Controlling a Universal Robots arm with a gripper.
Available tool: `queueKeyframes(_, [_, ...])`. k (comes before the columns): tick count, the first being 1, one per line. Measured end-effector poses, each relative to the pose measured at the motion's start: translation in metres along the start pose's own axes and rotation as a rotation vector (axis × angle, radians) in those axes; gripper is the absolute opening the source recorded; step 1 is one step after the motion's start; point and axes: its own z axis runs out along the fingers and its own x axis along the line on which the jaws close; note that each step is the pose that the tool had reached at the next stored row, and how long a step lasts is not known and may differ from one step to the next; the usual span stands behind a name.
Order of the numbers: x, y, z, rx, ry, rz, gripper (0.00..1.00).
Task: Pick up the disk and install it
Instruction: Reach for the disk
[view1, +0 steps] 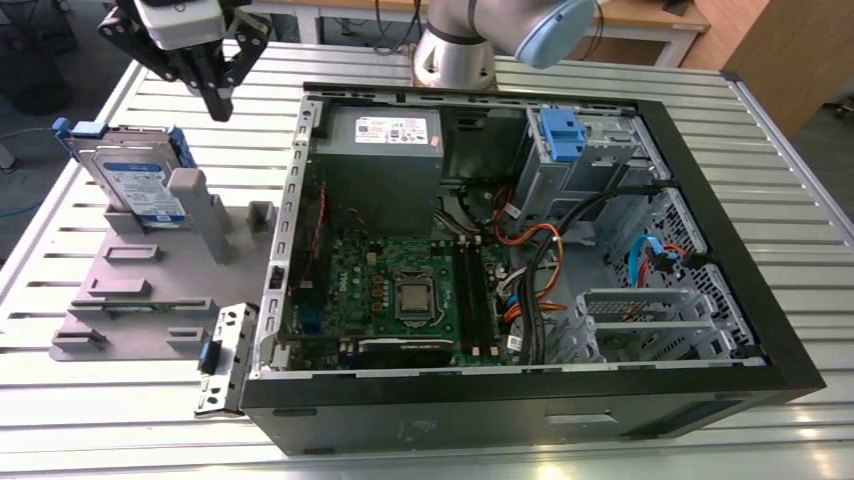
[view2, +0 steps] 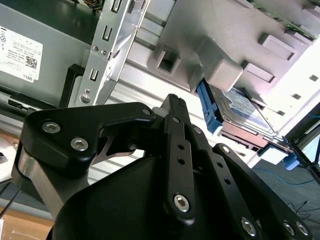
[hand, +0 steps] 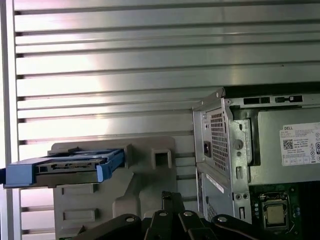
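Tool (view1: 218, 108) hangs above the bench (view1: 134, 420), fingers pressed together, gripping nothing, near the disk (view1: 140, 190) standing in its grey stand (view1: 147, 290).

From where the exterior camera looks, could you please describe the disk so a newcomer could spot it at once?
Find the open black computer case; on the exterior view's left of it lies a grey fixture plate. At the plate's far end the disk stands on edge: the one silver slab with a blue-and-white label and blue rails.
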Motion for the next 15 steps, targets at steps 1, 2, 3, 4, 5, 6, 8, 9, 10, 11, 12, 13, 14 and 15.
queueKeyframes(1, [0.0018, 0.0004, 0.0004, 0.0, 0.0, 0.0, 0.11])
queueKeyframes(2, [0.0037, 0.0009, 0.0007, 0.0002, 0.0, 0.0, 0.11])
queueKeyframes(3, [0.0055, 0.0014, 0.001, 0.0005, 0.0, 0.0, 0.11])
queueKeyframes(4, [0.0075, 0.0019, 0.0014, 0.0008, 0.0001, 0.0, 0.11])
queueKeyframes(5, [0.0097, 0.0024, 0.0018, 0.001, 0.0001, 0.0, 0.11])
queueKeyframes(6, [0.0118, 0.0029, 0.0022, 0.0013, 0.0, 0.0, 0.11])
queueKeyframes(8, [0.0161, 0.0036, 0.0032, 0.0018, 0.0, 0.0, 0.11])
queueKeyframes(9, [0.0184, 0.004, 0.0038, 0.0022, -0.0001, 0.0, 0.11])
queueKeyframes(10, [0.0207, 0.0043, 0.0045, 0.0027, -0.0001, 0.0, 0.11])
queueKeyframes(11, [0.0231, 0.0046, 0.0053, 0.003, -0.0002, 0.0, 0.11])
queueKeyframes(12, [0.0254, 0.0049, 0.006, 0.0033, -0.0002, 0.0, 0.11])
queueKeyframes(13, [0.0278, 0.0052, 0.0067, 0.0037, -0.0003, 0.0, 0.11])
queueKeyframes(14, [0.0304, 0.0054, 0.0075, 0.0044, -0.0003, 0.0, 0.11])
queueKeyframes(15, [0.0329, 0.0057, 0.0084, 0.005, -0.0003, 0.0, 0.11])
